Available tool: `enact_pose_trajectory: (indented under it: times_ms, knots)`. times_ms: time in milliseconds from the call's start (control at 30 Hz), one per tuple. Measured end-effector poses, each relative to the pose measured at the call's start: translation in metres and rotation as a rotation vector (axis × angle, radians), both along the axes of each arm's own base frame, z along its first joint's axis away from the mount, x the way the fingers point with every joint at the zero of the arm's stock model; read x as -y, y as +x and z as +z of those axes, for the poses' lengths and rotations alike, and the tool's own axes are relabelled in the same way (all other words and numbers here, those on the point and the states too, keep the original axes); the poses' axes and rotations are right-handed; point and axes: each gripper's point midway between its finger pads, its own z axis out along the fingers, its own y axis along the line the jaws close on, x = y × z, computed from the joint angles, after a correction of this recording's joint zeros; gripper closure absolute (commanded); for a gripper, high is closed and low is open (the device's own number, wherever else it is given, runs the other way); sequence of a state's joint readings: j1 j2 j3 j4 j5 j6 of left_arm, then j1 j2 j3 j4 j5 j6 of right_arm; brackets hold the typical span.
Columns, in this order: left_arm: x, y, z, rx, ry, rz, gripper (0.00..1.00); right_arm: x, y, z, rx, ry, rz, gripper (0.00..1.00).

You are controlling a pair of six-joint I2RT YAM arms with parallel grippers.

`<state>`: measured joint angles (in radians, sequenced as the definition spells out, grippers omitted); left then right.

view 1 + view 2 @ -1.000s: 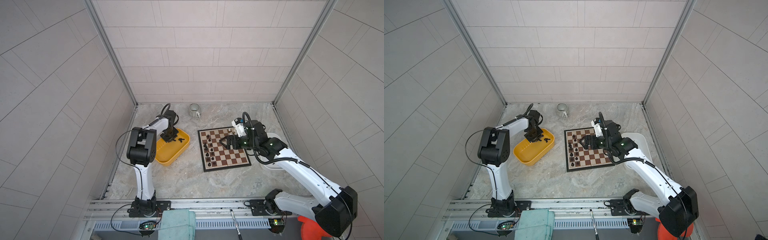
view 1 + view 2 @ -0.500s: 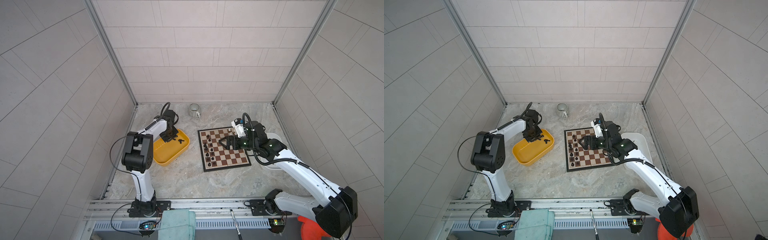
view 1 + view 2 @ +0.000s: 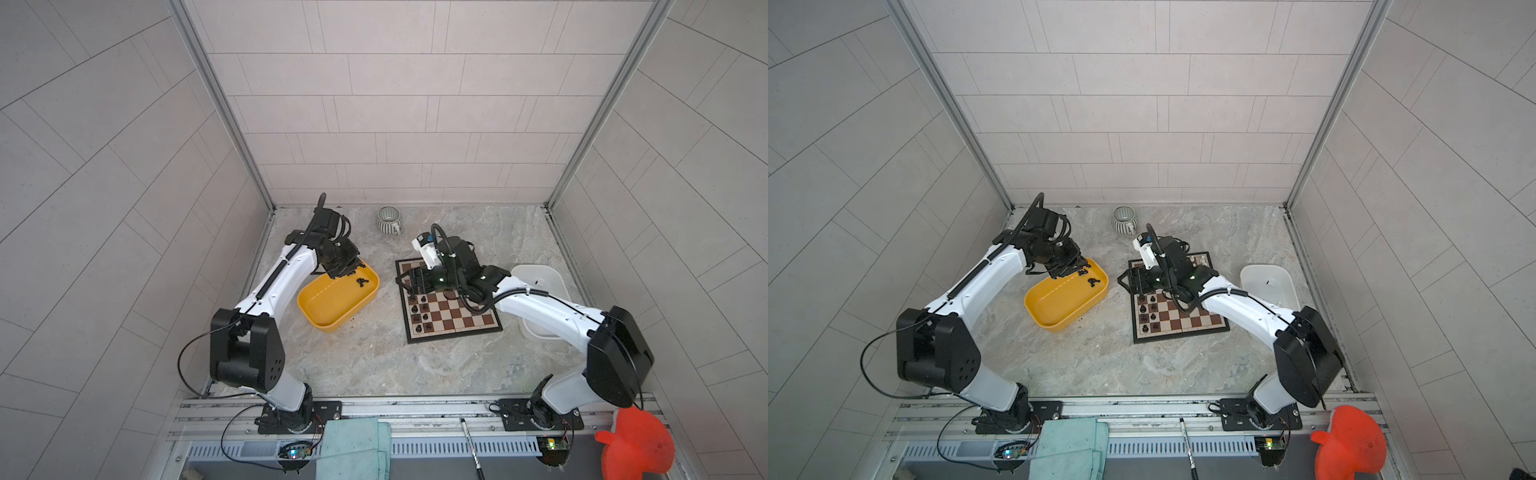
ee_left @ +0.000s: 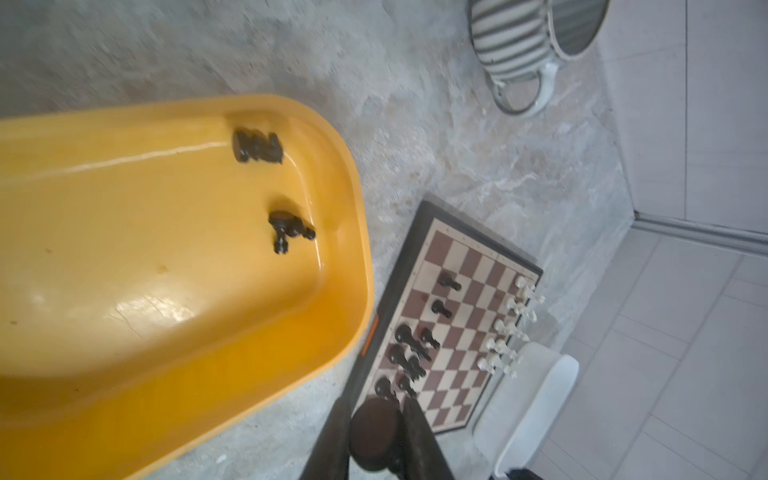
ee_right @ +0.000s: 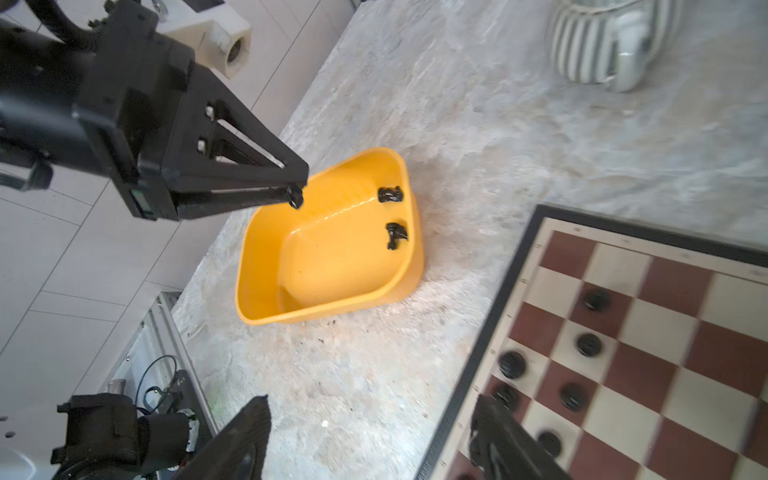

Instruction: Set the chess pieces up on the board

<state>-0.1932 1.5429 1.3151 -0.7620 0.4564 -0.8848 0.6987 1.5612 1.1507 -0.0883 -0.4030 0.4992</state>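
The left claw (image 5: pixel 296 196) is nearly closed, pinching 1 black piece (image 4: pixel 374 432) above the far end of the yellow tray (image 3: pixel 332 309). In that tray, loose pieces (image 4: pixel 289 228) lie on their sides in 2 small clumps near the same end. The right claw (image 5: pixel 372 401) hangs low over the far left corner of the board (image 3: pixel 465 316). Its jaws are well apart with nothing between them, 1 finger over the counter (image 3: pixel 374 361) and the other over the board's black border. Black men (image 3: pixel 419 309) stand in 2 columns along the board's left side. White men (image 4: pixel 509 328) line the opposite side, beside the white tray (image 3: pixel 540 278).
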Motion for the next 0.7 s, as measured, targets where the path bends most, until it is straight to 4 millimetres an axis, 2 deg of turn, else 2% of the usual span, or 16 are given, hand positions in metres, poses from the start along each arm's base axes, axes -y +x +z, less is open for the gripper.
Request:
enact_pose_trajectory:
  times_ms: [100,233,400,700]
  knots:
    - [0.01,-0.01,0.008,-0.006,-0.052,-0.027,0.83,-0.027,0.008,0.004,0.032,0.007,0.039,0.4]
    - [0.019,-0.016,0.015,-0.007,-0.096,-0.05,0.83,-0.049,0.016,0.007,0.048,0.016,0.066,0.45]
    - [0.023,-0.021,0.024,0.002,-0.126,-0.059,0.83,-0.062,0.025,0.007,0.051,0.022,0.078,0.53]
    - [0.023,-0.024,0.025,0.003,-0.139,-0.05,0.83,-0.073,0.024,0.013,0.048,0.032,0.106,0.7]
